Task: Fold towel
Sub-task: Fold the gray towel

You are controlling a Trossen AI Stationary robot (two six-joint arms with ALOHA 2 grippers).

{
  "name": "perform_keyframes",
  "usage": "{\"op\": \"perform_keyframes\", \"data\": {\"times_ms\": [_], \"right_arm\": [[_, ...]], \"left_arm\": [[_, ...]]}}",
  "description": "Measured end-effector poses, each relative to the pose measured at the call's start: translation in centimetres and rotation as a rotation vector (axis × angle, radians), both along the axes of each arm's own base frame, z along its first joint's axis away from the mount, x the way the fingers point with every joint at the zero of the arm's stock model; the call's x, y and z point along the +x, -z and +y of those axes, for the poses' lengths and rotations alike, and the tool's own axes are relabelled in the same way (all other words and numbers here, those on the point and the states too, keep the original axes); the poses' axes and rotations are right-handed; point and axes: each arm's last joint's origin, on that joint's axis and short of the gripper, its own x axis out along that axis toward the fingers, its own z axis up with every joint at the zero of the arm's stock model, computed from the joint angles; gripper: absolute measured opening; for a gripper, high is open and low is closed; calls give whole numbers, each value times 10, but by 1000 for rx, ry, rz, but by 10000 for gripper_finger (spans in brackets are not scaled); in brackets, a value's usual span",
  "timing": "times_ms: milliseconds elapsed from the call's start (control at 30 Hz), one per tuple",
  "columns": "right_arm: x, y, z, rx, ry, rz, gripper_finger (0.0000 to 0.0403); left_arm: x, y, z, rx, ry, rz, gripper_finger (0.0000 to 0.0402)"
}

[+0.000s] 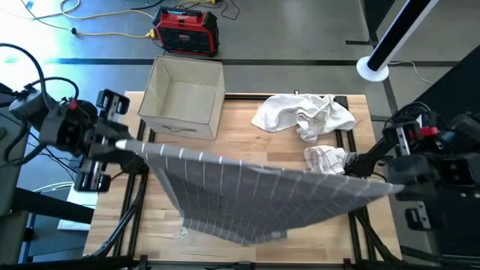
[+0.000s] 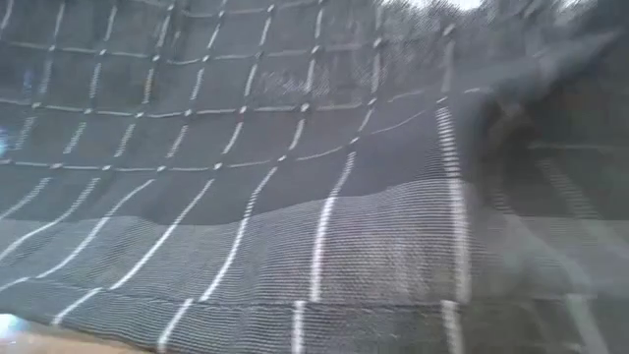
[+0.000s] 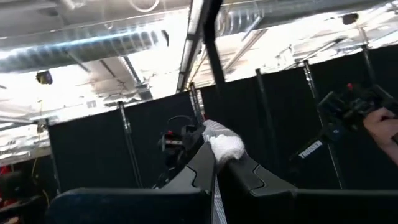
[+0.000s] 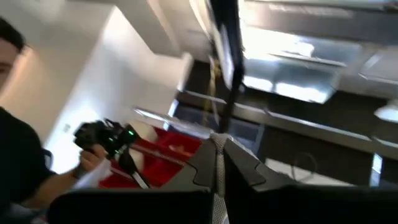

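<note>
1. Presently, grey grid-striped towel (image 1: 255,191) held aloft above the wooden table (image 1: 240,127), stretched between both arms, its lower body sagging in a broad curve toward the table's near edge.
2. Left gripper (image 1: 124,144) at the towel's left upper corner, over the table's left edge; fingers pressed together with a thin edge of cloth pinched between them (confirmed in the left wrist view, cloth bunched white at the tips (image 3: 214,152)).
3. Right gripper (image 1: 367,161) at the right upper corner, over the table's right side; fingers likewise closed on a sliver of fabric (image 4: 217,162).
4. Low view filled almost wholly by the hanging cloth (image 2: 246,177); lower hem near the tabletop, contact not determinable.
5. Other items noted: pile of white cloths (image 1: 304,114) at the table's far side, a smaller checked cloth (image 1: 326,157) just beside the right gripper, an open cardboard box (image 1: 184,97) at the far left corner.
6. Progress judged early: towel grasped by two corners and spread, no fold visible yet.
7. Remaining, by judgement: lay flat or bring the held edge over to the opposite edge, release, then any further folds.
8. A person's hand (image 3: 382,124) on a controller in the room beyond; not part of the work area.
</note>
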Motion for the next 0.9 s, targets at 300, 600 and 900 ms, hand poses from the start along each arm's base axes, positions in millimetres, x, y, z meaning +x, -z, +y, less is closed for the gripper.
{"op": "perform_keyframes", "data": {"times_ms": [300,600,900], "right_arm": [[-10,-4,5,-17,-98,-60,0],[-17,-17,-16,51,301,83,0],[-1,-1,-34,136,814,443,0]], "left_arm": [[-2,-18,-44,52,-62,-5,0],[-4,-24,-48,37,-367,155,0],[3,-13,-25,77,-652,360,0]]}}
